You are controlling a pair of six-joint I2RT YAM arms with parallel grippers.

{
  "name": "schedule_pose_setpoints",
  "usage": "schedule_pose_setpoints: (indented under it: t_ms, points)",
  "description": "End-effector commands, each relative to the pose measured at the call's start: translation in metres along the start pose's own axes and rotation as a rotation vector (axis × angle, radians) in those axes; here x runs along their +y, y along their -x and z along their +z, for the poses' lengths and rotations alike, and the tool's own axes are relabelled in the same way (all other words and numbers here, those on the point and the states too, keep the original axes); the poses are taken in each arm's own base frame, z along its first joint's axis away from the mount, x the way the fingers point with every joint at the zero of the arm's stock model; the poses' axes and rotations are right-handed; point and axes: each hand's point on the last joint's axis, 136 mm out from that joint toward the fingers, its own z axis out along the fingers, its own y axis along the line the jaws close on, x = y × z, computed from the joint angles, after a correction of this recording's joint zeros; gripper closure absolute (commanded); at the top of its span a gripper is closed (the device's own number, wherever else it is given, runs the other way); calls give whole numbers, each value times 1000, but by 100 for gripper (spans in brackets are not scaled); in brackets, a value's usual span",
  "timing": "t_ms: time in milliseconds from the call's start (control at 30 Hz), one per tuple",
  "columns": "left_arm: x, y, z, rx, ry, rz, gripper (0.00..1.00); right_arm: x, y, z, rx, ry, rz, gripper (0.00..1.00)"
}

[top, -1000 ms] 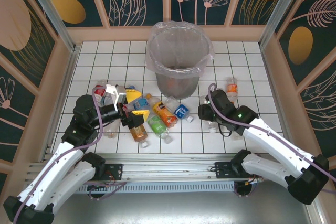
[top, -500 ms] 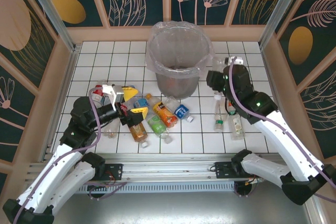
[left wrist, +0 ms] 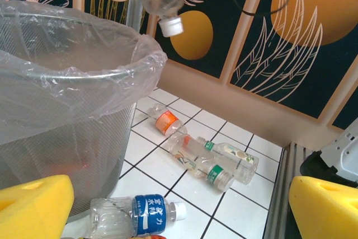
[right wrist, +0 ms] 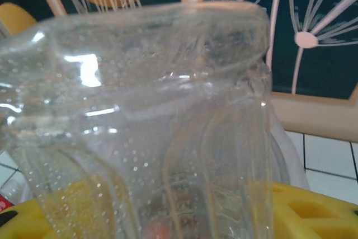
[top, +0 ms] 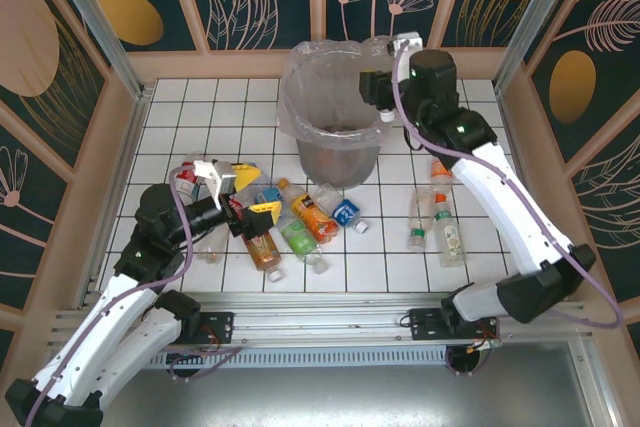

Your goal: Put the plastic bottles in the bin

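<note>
My right gripper [top: 384, 97] is shut on a clear plastic bottle [right wrist: 156, 127], held high at the right rim of the bin [top: 300, 77]. From the left wrist that bottle [left wrist: 159, 1] hangs above the bagged rim [left wrist: 112, 68], white cap pointing down. Yellow pads [right wrist: 313, 211] flank it. My left gripper [top: 246, 195] stands open well above the left of the floor, nothing between its fingers [left wrist: 33, 205]. Before it lie several bottles: orange-labelled [top: 312, 217], green-labelled [top: 297, 239], blue-labelled [top: 345, 212].
Three more bottles [top: 420, 217] [top: 438, 187] [top: 450, 242] lie on the white tiles right of the bin. A red-labelled bottle [top: 185, 175] rests by my left arm. Wooden walls ring the tiled floor, and a metal rail [top: 320, 307] runs along the near edge.
My right arm rose from the floor at the right and swung up to the bin's rim, carrying the clear bottle. The left arm has hardly moved.
</note>
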Motion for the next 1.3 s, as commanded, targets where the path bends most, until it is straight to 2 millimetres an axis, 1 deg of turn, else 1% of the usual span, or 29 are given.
schedule_pose_setpoints:
  t_ms: [0,100,233,367,567,833,967,1100,1267]
  points:
    - [0,0,2,5,-1,15,2,16,17,17,-25,87,-89,40]
    - [1,-1,2,10,0,12,2,17,11,38,33,108,-124,40]
    - [1,-3,4,21,-11,5,2,16,-4,64,131,108,-164,40]
    - [2,-5,5,27,-8,3,2,12,-22,82,210,99,-181,40]
    - [3,-6,6,30,-4,1,2,3,-58,105,345,88,-203,39]
    - [5,-9,8,42,-4,-8,1,-7,-101,131,487,68,-238,40]
    - [6,-10,9,47,-1,-10,1,-13,-117,141,545,54,-246,40]
    - [6,-10,10,52,-4,-11,2,-13,-132,146,593,61,-245,40]
    - [6,-11,10,55,-7,-12,2,-19,-153,151,656,49,-247,41]
